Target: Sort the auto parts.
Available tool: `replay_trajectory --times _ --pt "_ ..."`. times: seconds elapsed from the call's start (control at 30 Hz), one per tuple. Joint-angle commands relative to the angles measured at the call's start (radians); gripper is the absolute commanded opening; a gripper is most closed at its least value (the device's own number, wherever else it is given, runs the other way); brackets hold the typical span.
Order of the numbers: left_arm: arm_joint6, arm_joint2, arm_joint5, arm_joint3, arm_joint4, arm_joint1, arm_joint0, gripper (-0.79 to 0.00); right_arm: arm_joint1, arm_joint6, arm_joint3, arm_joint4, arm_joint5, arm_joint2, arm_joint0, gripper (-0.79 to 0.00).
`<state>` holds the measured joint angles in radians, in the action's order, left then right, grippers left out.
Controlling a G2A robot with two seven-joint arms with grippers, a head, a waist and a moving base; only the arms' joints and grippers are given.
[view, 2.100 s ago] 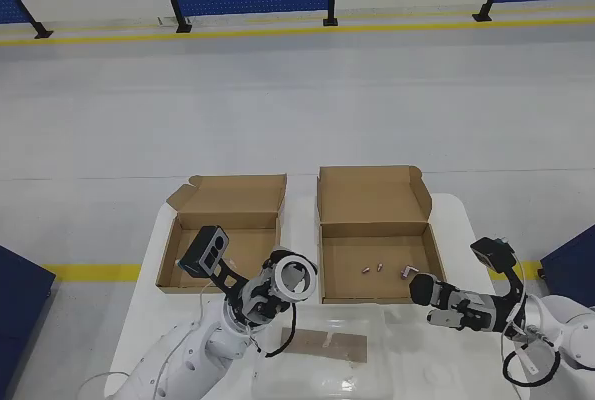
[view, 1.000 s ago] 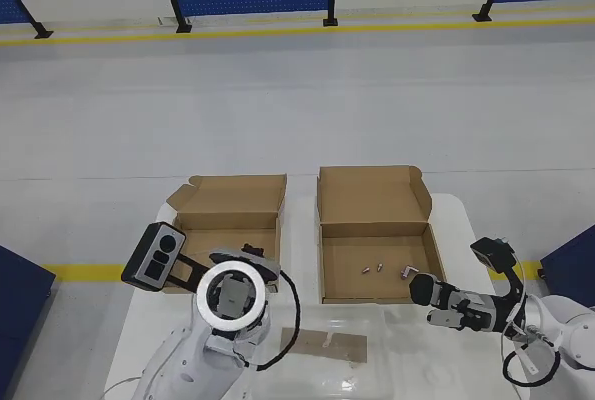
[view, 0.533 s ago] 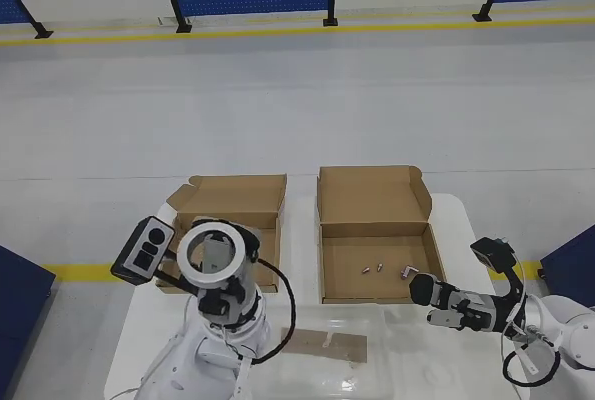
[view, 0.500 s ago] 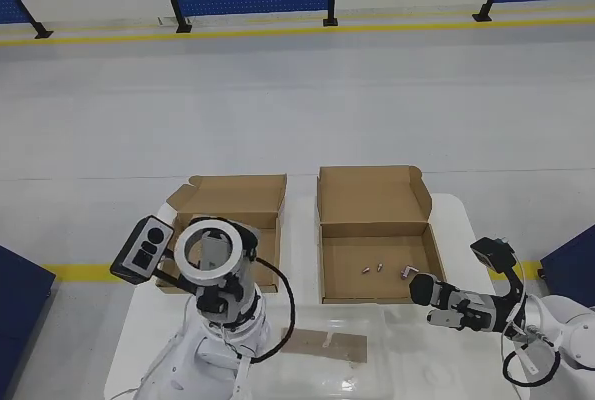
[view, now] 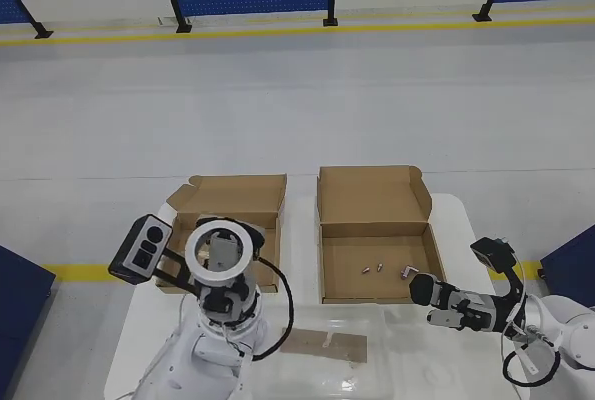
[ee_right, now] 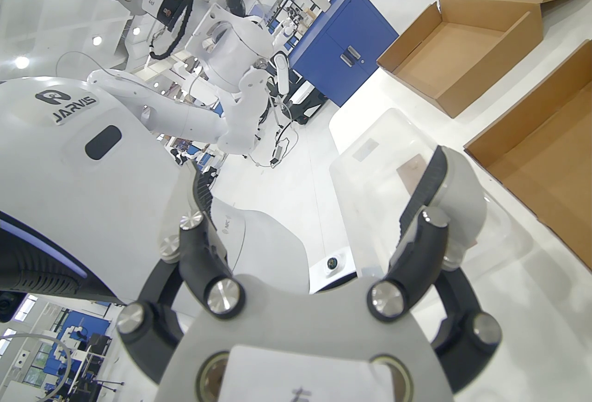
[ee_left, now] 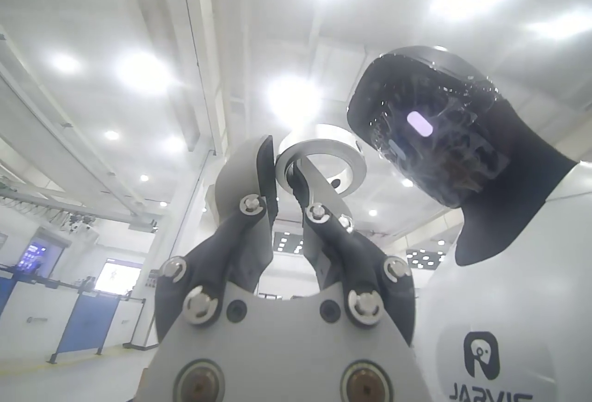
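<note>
L gripper (ee_left: 282,172) raised above white table (view: 449,232), fingers narrow, clamped on metal ring (ee_left: 319,145) rim. R gripper (ee_right: 319,172) fingers wide, empty, near clear bin (ee_right: 370,131). Small parts (view: 372,268) in right carton (view: 377,200). Bright factory hall.

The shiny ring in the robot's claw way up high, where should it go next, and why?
Probably bring the ring down over the left box. The left gripper holds it raised in the air, pinching its rim. The right box has small parts of a different kind in it, so the ring likely belongs in the other one.
</note>
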<state>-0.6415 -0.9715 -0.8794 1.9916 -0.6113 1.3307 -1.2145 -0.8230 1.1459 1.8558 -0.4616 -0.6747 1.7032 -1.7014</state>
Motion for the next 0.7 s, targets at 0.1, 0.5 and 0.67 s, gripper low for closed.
replay_trajectory --times 0.1,0.5,0.67 --pt "0.009 -0.033 -0.011 -0.005 -0.107 0.005 -0.005 -0.785 0.000 0.000 0.000 -0.001 0.000 0.000 0.000 0.000" --pt "-0.084 -0.016 -0.018 0.011 -0.031 0.030 -0.017 -0.785 0.000 0.000 0.000 -0.001 0.000 0.000 0.000 0.000" --pt "-0.070 -0.020 -0.006 0.026 0.029 0.038 -0.014 -0.785 0.000 0.000 0.000 -0.001 0.000 0.000 0.000 0.000"
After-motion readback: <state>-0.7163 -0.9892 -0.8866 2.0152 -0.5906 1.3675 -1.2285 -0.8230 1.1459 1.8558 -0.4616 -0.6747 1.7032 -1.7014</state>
